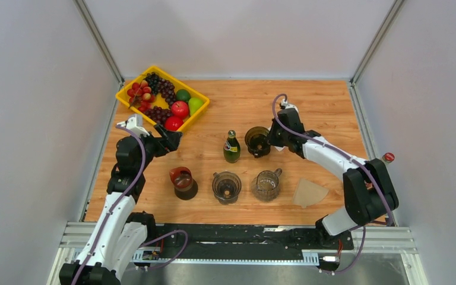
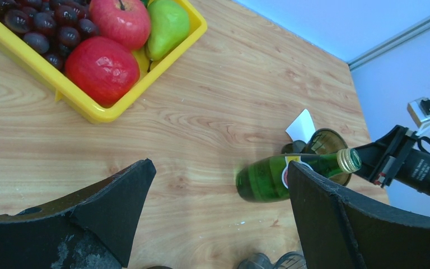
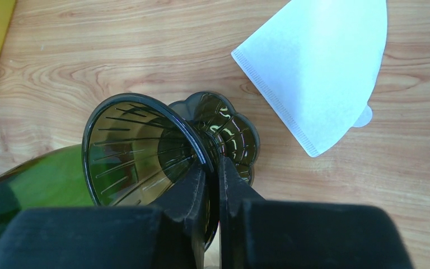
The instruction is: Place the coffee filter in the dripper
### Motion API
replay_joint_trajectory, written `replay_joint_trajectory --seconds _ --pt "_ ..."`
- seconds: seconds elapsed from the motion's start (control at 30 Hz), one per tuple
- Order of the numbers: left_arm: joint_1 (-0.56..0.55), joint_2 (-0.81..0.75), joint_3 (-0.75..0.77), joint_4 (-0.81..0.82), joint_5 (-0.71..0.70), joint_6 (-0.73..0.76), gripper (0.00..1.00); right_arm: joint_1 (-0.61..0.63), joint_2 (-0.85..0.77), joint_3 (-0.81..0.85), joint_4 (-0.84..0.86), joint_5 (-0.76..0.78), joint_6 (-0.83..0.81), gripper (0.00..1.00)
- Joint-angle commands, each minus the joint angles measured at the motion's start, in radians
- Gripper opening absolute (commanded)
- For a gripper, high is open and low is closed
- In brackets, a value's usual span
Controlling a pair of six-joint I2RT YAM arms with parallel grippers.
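R gripper (image 3: 211, 168) is clenched on the dark translucent plastic cone dripper (image 3: 140, 151), rim wall pinched btwn its fingers. White folded paper coffee filter (image 3: 325, 73) lies flat on the wooden table (image 3: 89, 45), just beside the dripper. In the wrist view it sits ahead and right of those fingers, crimped seam edge facing the dripper. L gripper (image 2: 221, 174) is spread wide, empty, well apart by the yellow fruit tray (image 2: 87, 107). R arm is far nearer, but prob. must let go of the dripper first.

My right hand (image 3: 213, 168) is black; the dripper (image 3: 134, 151) smoky dark with fine ribbed lines; the filter (image 3: 319, 67) white; the tabletop (image 3: 117, 50) pale woodgrain.
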Motion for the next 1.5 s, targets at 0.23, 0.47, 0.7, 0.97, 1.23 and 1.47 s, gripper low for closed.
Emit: replay_joint_trajectory --seconds 0.23,0.47,0.7,0.97,1.23,1.47 --pt "0.003 -0.005 -0.011 0.015 0.004 0.005 1.0 -0.007 -0.209 0.126 -0.201 -0.162 -0.048 0.0" --pt "0.003 -0.001 -0.019 0.028 0.011 -0.007 1.0 -0.017 -0.307 0.161 -0.42 -0.317 -0.089 0.0" --pt "0.004 0.007 -0.019 0.033 0.018 -0.008 1.0 -0.017 -0.374 0.154 -0.557 -0.377 -0.115 0.0" --pt "0.003 0.01 -0.022 0.033 0.012 -0.007 1.0 -0.017 -0.397 0.093 -0.586 -0.46 -0.162 0.0" --pt "0.004 0.015 -0.022 0.031 0.006 -0.003 1.0 -0.016 -0.404 0.048 -0.602 -0.459 -0.216 0.02" --pt "0.003 0.02 -0.02 0.023 -0.007 0.001 1.0 -0.016 -0.413 0.027 -0.608 -0.446 -0.254 0.04"
